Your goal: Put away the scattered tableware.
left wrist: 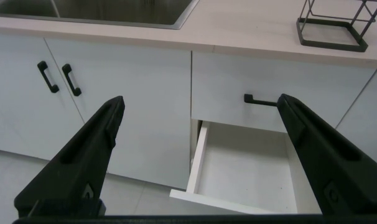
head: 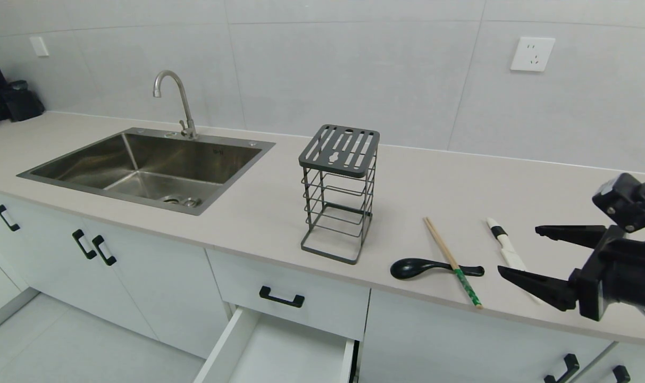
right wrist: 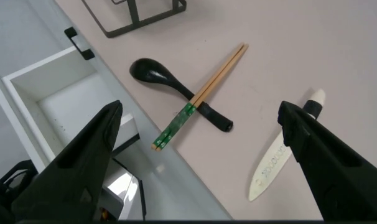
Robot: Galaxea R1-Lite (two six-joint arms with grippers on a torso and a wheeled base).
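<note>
Head view: right claw (head: pixel 517 250), spread apart, hangs just beside the white knife (head: pixel 505 244).

Countertop (head: pixel 258 207) bears rack (head: pixel 339 149), black spoon (head: pixel 407 268), chopsticks (head: pixel 453 262), white knife (head: pixel 505 246).

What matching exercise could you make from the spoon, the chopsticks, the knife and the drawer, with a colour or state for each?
Things:
1 spoon
2 chopsticks
3 knife
4 drawer

Colours or states:
A pulled open
B white with a black band
C wooden, green at one end, lying across another item
D all black

Pairs: 1-D, 2-C, 3-B, 4-A
</note>
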